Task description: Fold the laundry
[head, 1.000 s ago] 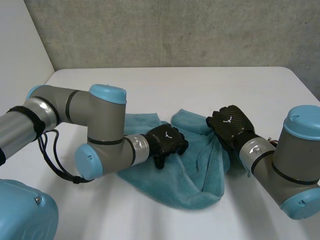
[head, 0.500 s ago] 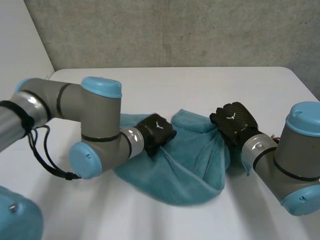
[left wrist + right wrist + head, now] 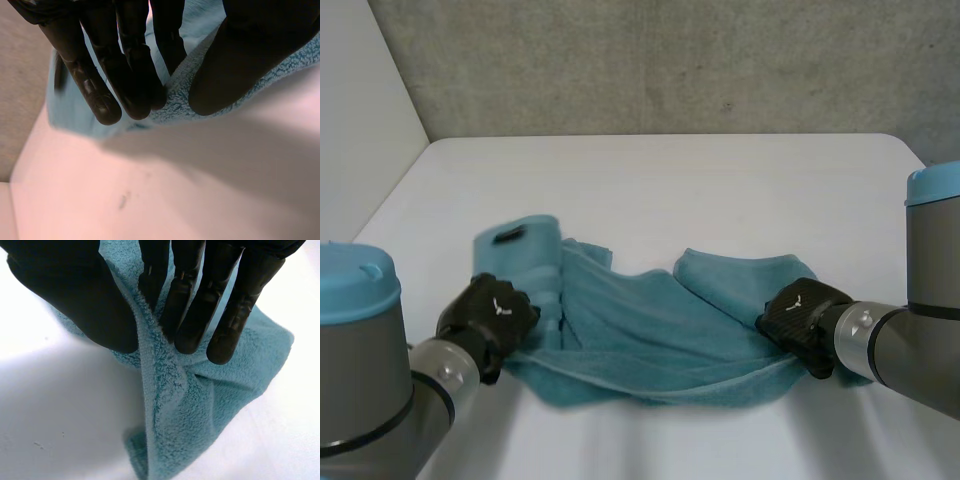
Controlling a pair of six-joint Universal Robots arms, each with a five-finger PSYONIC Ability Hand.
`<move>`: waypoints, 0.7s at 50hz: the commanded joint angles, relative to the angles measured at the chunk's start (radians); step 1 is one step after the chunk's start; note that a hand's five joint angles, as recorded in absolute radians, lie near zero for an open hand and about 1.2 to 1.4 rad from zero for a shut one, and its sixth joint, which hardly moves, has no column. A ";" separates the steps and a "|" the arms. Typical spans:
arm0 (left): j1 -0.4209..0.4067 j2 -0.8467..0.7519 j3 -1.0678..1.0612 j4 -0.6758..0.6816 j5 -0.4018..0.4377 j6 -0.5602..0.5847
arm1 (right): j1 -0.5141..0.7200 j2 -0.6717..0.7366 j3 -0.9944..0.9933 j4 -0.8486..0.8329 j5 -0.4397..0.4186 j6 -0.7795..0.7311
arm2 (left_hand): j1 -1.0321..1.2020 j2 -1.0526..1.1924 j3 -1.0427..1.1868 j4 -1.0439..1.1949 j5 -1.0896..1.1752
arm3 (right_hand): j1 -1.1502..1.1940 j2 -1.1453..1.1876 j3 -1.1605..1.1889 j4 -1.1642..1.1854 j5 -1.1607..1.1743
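Note:
A teal towel (image 3: pixel 650 330) is stretched across the white table (image 3: pixel 650 190) between my two hands. My left hand (image 3: pixel 488 312) pinches the towel's left edge (image 3: pixel 175 102) between straight fingers (image 3: pixel 132 75) and thumb. My right hand (image 3: pixel 802 318) pinches the right edge; in the right wrist view a ridge of towel (image 3: pixel 155 375) runs between its thumb and fingers (image 3: pixel 192 305). A corner with a dark label (image 3: pixel 508 236) stands up beside the left hand. The towel sags in loose folds in the middle.
A grey concrete wall (image 3: pixel 650 60) rises behind the table's far edge. Bare white tabletop lies beyond the towel and in front of it.
Both hands have drawn apart and toward the front of the table, stretching the bunched towel wide. My left hand closed on the left edge; the right kept its hold.

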 commanded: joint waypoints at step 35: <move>0.083 -0.116 0.298 0.863 0.100 -0.051 | 0.105 -0.044 -0.190 -0.889 0.159 0.097 | 0.275 0.198 0.203 0.202 0.248 | 0.442 0.203 0.208 0.202 0.235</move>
